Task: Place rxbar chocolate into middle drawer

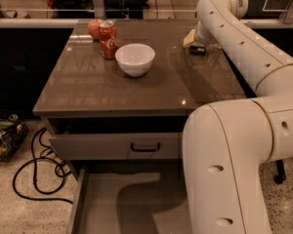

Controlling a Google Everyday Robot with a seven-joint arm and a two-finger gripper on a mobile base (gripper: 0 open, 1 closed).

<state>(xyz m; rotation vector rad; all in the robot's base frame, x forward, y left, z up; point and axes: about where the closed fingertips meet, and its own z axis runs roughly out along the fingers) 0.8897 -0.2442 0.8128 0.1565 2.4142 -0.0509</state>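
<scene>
Counter [88, 94], brown glossy top, with contents.
White bowl [135, 58] near centre; red soda can [108, 39] just behind-left of it, red round fruit [94, 28] behind the can; dark rxbar chocolate [198, 49] at far right, gripper [190, 38] just beside it.

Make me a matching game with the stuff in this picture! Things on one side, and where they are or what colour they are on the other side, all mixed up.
Things:
1. bowl
2. soda can
3. middle drawer
4. end effector

Clues:
A. pulled open, low down at the front
B. over the far right part of the table top
C. white
D. red, standing behind the bowl, a bit to the left

Pairs: 1-C, 2-D, 3-A, 4-B.
</scene>
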